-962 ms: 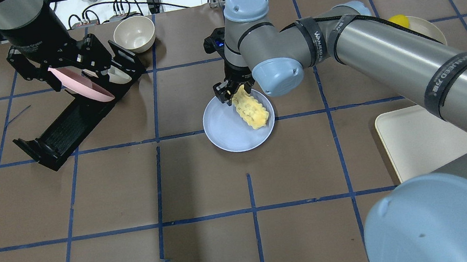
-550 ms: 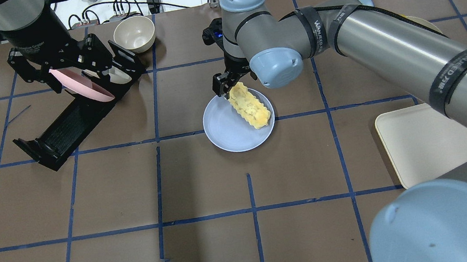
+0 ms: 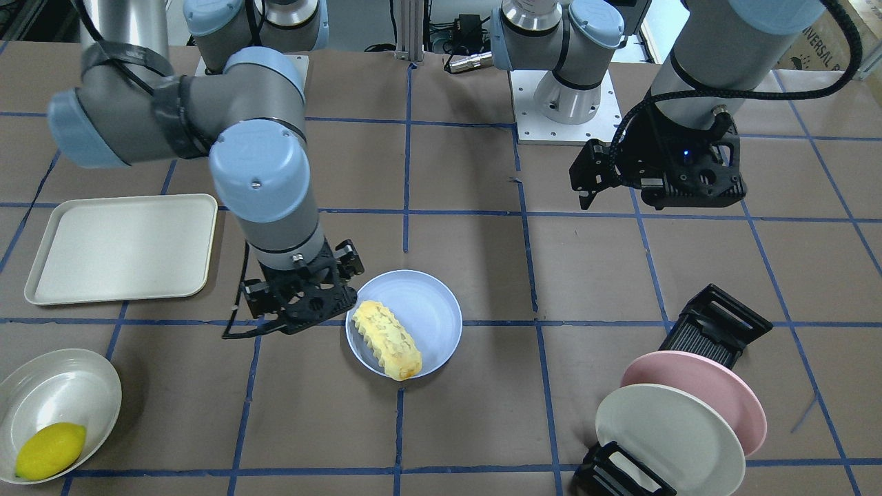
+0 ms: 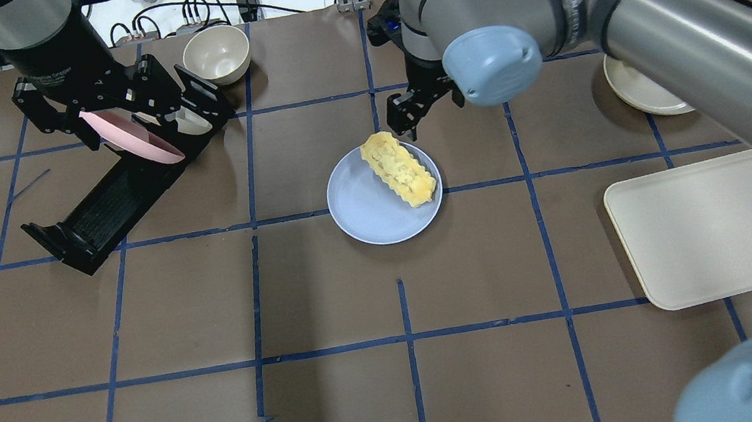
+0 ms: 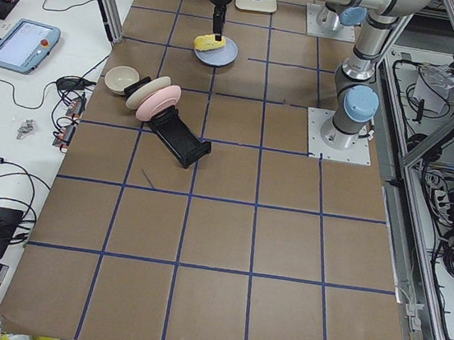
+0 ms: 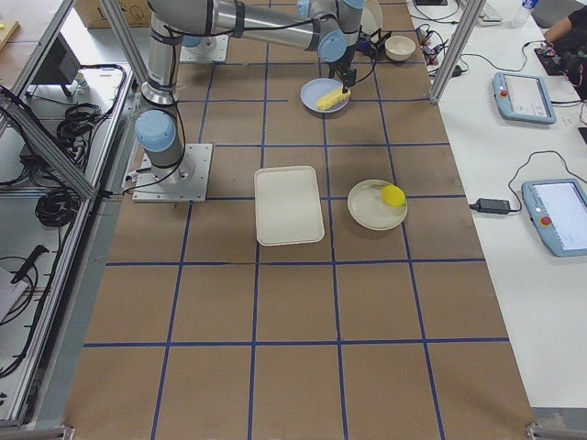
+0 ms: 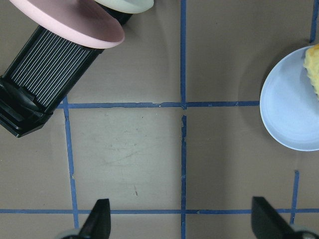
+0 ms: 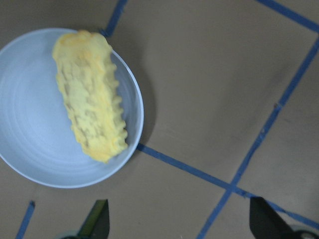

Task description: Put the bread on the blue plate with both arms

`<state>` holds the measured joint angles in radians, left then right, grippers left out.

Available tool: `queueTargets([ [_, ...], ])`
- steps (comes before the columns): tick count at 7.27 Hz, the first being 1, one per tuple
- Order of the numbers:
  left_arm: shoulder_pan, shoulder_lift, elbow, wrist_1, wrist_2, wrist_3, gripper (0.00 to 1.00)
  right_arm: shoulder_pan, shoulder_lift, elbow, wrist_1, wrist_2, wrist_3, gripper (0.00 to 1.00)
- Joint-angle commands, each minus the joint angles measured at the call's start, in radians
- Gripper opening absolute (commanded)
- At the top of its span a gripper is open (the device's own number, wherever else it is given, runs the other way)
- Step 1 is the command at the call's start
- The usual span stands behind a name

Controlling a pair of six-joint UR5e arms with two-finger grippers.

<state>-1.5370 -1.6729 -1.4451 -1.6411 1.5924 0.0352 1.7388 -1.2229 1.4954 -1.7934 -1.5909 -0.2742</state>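
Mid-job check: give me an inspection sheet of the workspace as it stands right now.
Surface: table covered in brown paper with a blue tape grid.
Job's things: bread lies on the blue plate, along the side toward the right arm; nothing grips it.
Clutter: pink plate and white plate standing in a black rack; lemon in a white dish; tray; bowl.
Grippers: right gripper open, beside the plate, clear of the bread; left gripper open, raised between rack and plate.
Cables: black cables past the table's far edge.
Surroundings: control tablets on a side bench.
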Motion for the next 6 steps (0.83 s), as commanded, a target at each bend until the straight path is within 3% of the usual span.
queueTargets([
  [1,0.000,0.004,-0.005,-0.002,0.003,0.003,1.00,-0.111,-0.166,0.003,0.261,-0.032,0.000,1.00],
  [3,-0.005,0.010,-0.005,-0.005,0.000,-0.006,1.00,-0.201,-0.237,0.009,0.394,-0.055,0.006,1.00],
  [6,-0.005,0.009,-0.005,-0.005,0.000,-0.008,1.00,-0.200,-0.271,0.031,0.401,-0.050,0.019,1.00],
])
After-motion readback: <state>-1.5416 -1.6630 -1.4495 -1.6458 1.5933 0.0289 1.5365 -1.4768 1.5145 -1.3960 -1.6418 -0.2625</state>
